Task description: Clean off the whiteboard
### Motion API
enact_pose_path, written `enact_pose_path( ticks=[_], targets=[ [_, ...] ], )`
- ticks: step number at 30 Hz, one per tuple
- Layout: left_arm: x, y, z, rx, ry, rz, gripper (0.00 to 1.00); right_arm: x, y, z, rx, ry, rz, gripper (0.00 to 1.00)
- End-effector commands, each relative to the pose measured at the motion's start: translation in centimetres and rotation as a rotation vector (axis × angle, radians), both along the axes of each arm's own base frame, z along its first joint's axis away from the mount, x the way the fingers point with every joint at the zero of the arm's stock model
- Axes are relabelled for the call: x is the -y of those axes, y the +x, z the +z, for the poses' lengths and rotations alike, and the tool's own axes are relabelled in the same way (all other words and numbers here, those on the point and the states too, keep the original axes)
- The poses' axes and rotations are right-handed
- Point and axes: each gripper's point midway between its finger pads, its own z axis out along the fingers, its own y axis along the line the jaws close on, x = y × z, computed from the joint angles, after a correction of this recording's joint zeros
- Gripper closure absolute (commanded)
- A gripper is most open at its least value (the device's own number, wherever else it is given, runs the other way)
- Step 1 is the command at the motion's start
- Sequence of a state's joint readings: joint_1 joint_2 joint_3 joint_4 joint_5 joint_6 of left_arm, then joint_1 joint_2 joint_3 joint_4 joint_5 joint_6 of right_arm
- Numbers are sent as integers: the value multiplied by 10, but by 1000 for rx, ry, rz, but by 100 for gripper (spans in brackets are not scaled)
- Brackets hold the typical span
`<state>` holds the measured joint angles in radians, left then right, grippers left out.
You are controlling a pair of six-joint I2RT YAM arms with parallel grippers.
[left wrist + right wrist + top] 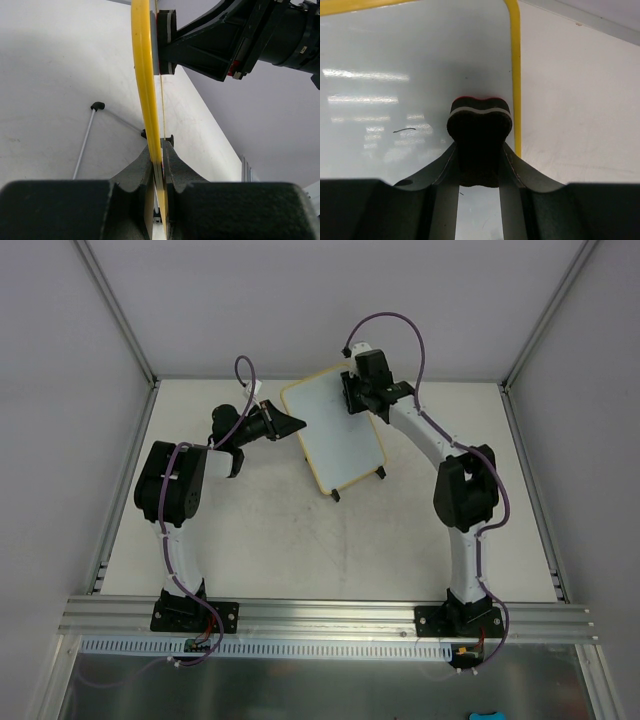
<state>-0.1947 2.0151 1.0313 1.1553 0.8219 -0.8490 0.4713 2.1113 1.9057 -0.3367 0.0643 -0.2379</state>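
Overhead view: two robot arms meet over a pale tabletop (290, 550). The whiteboard (335, 440) sits tilted between them, toward the back of the tabletop, its two black feet (337, 497) on the end nearest the arms. Whether the feet touch the surface cannot be told.

The left jaws are clamped shut on the board's left edge, pinching the yellow frame (142, 75), which the left wrist camera sees edge-on. The right jaws are closed around a small black eraser block (479, 120), pressed to the white face just beside the frame near the far corner. A short pen mark (404, 130) lies to the eraser's left, apart from it.

Risks, as a judgement: the left hold is only a thin edge pinch, so a hard push could twist or slip the board. A stroke along the edge could ride over the frame or miss the mark
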Motion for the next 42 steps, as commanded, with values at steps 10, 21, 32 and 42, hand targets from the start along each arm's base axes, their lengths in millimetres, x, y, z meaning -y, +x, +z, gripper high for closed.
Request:
enact_pose_path(
  ticks=[10, 21, 32, 42],
  targets=[
    [10, -23, 41, 214, 28, -106, 100, -103, -73, -18, 18, -59, 252, 100],
    [10, -22, 44, 220, 25, -106, 100, -119, -112, -37, -55, 26, 293, 100],
    [10, -22, 47, 224, 20, -105, 100, -116, -158, -84, -160, 89, 318, 100],
    [10, -22, 45, 219, 20, -102, 100, -90, -185, -117, -221, 63, 283, 100]
  ],
)
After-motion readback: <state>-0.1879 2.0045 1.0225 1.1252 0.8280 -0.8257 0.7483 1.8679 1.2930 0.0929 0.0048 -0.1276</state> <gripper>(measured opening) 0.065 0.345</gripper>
